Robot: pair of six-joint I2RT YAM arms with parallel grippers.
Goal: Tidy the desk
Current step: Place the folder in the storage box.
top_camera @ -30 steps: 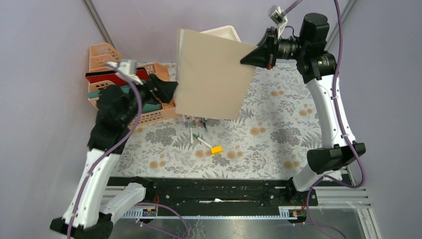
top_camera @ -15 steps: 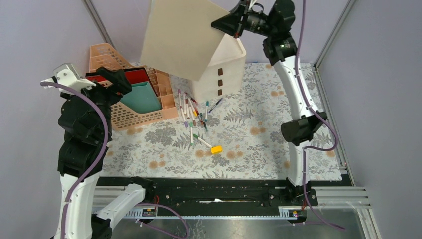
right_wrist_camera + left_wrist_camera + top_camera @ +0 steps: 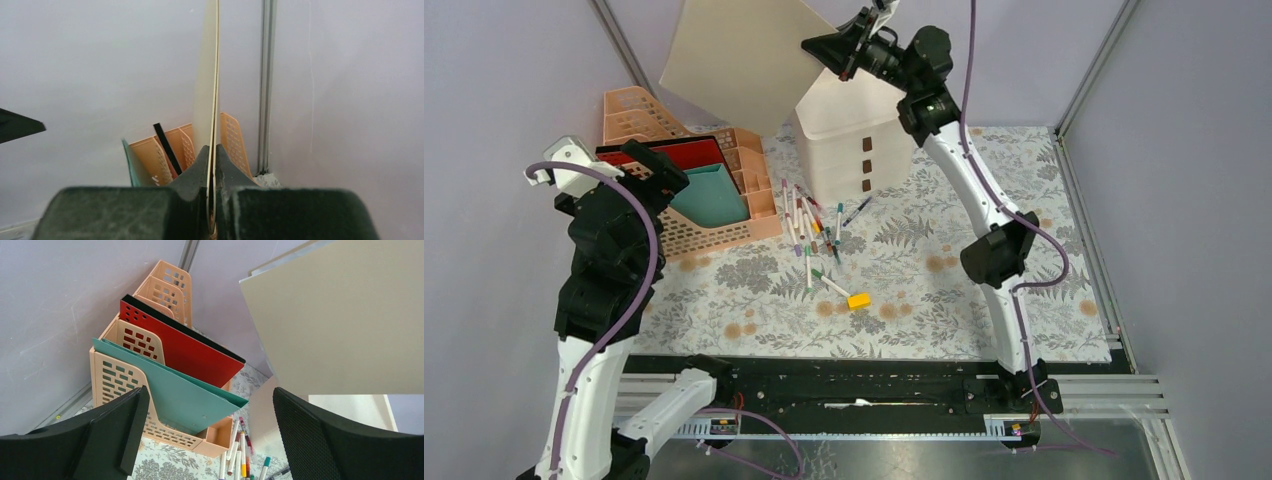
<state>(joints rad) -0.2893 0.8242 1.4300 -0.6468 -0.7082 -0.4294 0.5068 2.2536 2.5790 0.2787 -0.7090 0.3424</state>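
Note:
The desk (image 3: pixel 944 300) is covered in pale leaf-printed cloth. My right gripper (image 3: pixel 816 47) is shut on a beige folder (image 3: pixel 734 55) and holds it high above the peach file rack (image 3: pixel 714 225) at the back left. The folder shows edge-on in the right wrist view (image 3: pixel 214 90) and to the right of the rack in the left wrist view (image 3: pixel 340 325). The rack holds a red folder (image 3: pixel 694 155) and a teal folder (image 3: pixel 709 195). My left gripper (image 3: pixel 659 170) is open and empty, raised beside the rack's left end.
A white drawer unit (image 3: pixel 854 135) stands at the back middle, under the right arm. Several markers (image 3: pixel 814 225) lie scattered right of the rack, with a yellow block (image 3: pixel 858 300) nearer the front. Purple walls and metal posts close the back.
My right gripper has carried the beige folder up and to the left, off the drawer unit and over the rack. My left arm has drawn back left from the rack.

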